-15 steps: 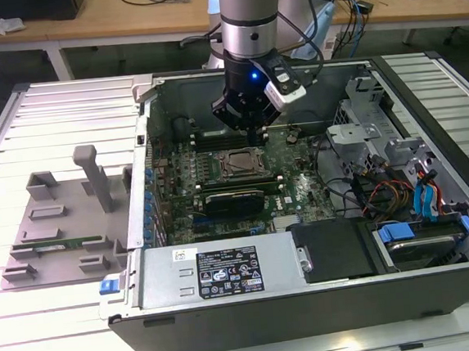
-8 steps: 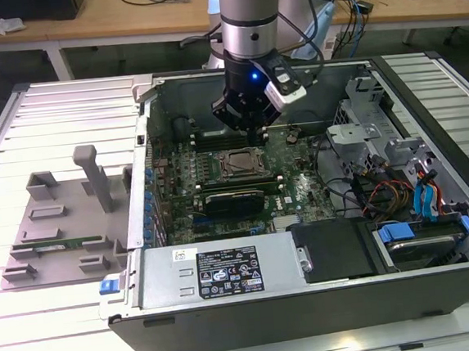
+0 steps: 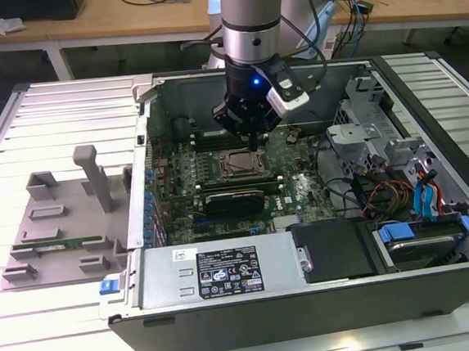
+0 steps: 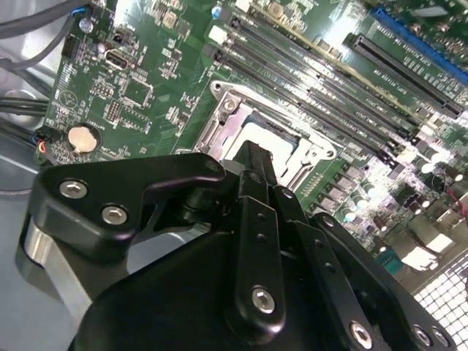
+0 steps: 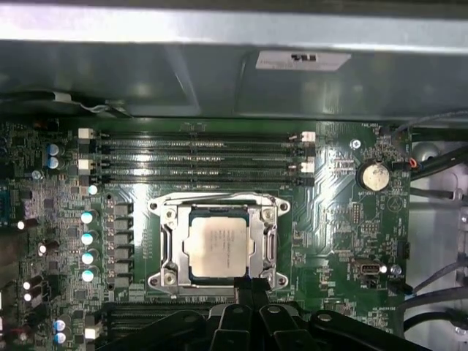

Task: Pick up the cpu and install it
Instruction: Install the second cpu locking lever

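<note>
Electronics lab, open computer case [image 3: 227,275], cluttered workbenches [image 3: 122,21]

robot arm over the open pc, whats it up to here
A single robot arm is working inside an open computer case lying on its side. Its gripper hangs just above the motherboard, right at the edge of the processor socket. The cpu already sits in that socket, silver top facing up, with the metal frame around it. The fingers are drawn together with nothing between them, so the chip looks placed rather than carried. The grey tray outside the case sits on the exterior view's left.
</note>
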{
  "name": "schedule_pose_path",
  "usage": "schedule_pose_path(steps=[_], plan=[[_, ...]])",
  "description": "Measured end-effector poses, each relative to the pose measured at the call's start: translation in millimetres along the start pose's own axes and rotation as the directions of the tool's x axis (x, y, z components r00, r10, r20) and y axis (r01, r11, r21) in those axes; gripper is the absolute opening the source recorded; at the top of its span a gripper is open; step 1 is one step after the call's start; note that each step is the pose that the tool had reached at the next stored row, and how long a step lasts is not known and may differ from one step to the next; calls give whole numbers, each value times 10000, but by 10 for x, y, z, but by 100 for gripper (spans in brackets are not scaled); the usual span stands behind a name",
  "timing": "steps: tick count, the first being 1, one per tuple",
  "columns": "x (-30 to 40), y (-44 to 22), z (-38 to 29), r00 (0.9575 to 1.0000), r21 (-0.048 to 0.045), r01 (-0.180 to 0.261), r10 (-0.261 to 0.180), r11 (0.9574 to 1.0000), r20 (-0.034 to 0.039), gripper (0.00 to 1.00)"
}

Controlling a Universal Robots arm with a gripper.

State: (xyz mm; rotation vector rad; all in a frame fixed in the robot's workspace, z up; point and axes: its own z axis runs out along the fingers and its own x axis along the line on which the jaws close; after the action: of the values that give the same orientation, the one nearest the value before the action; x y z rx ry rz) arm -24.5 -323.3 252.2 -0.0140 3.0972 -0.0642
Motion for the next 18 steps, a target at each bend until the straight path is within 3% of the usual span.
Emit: schedule_pose_path(steps=[6, 10, 11, 14, 17, 18], plan=[[2, -199, 8, 10000, -1, 0, 0, 10000, 0, 11], [3, -283, 14, 10000, -4, -1, 1, 10000, 0, 11], [5, -319, 16, 10000, -46, -3, 3, 10000, 0, 11], [15, -433, 28, 10000, -588, -26, 27, 9983, 4, 11], [39, -533, 43, 10000, -996, -45, 45, 9950, 6, 11], [67, -541, 51, 10000, -1091, -48, 49, 9940, 6, 11]])
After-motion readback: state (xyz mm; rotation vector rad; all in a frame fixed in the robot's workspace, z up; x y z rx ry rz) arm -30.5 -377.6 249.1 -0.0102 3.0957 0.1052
